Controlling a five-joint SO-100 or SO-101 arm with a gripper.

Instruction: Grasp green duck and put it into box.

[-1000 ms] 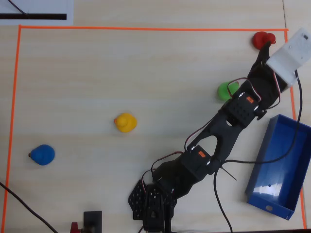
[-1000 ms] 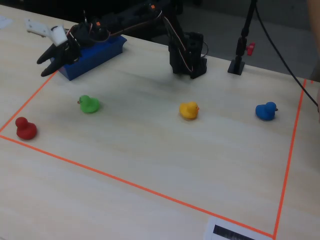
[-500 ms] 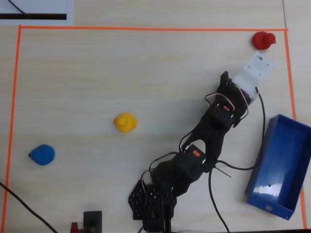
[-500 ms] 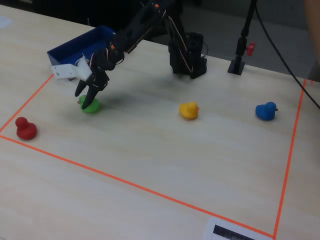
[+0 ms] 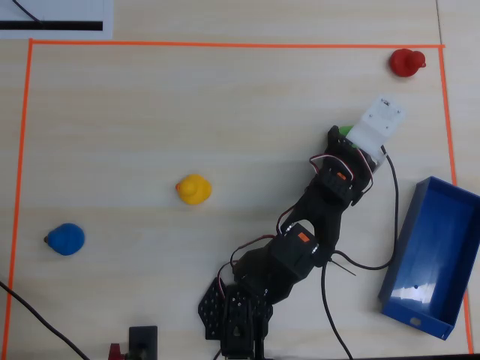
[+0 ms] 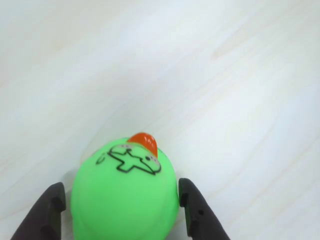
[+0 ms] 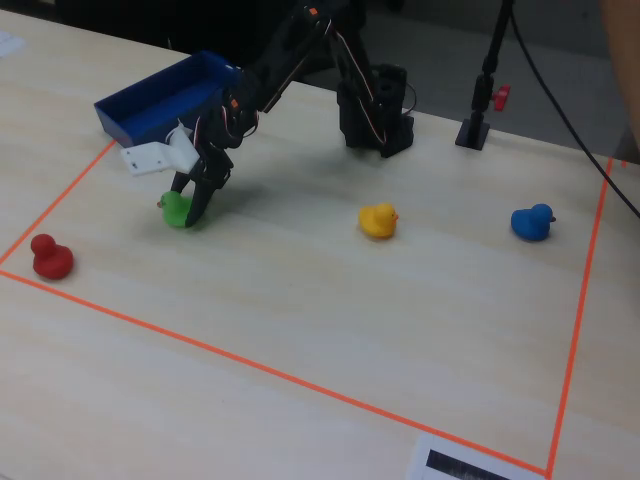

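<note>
Even, bright indoor light, soft shadows, washed-out blurry wood in the wrist view.

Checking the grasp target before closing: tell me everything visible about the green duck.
The green duck is a glossy, rounded bright green toy with an orange beak and a black drawn cross on its head. It sits upright on the pale wooden table between the gripper jaws, which flank both sides. Whether they touch it cannot be told.

The arm reaches from its base at the table's far edge in the fixed view, out to the left and down, wrist bent. The gripper point(image 7: 187, 213) sits low at the tabletop, its two dark fingers point(image 6: 197, 210) spread apart.
</note>
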